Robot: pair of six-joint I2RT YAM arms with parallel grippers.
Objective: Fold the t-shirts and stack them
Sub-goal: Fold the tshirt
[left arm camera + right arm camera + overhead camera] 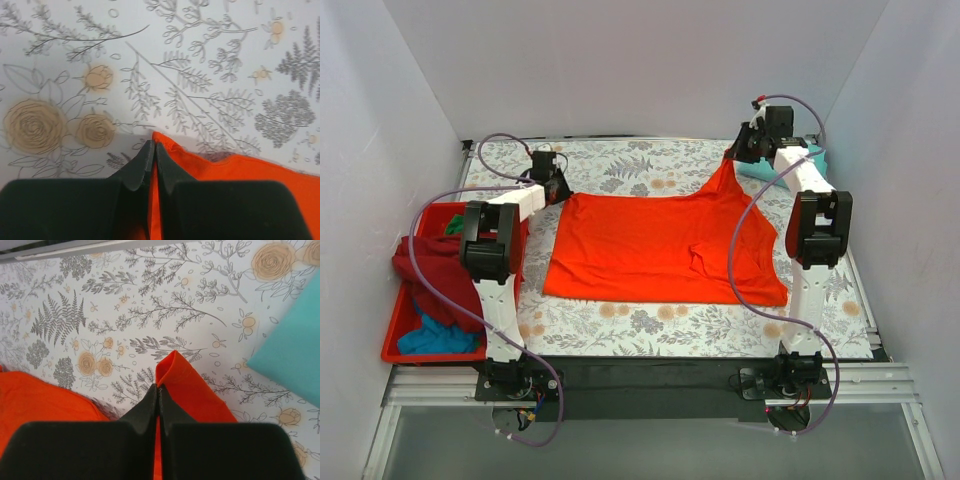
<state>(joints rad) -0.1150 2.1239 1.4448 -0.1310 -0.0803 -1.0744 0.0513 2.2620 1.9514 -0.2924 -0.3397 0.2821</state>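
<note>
Orange shirt (650,245) lies spread mid-frame, its upper corners pinched tight between the jaws of the left gripper (558,188) and right gripper (736,153), probably to fold that edge down-frame.

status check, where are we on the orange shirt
Left tool shut on orange shirt, far left corner. Right tool shut on far right corner, raised. Shirt spread flat, not yet folded. Teal shirt beside right tool, not touching.
</note>
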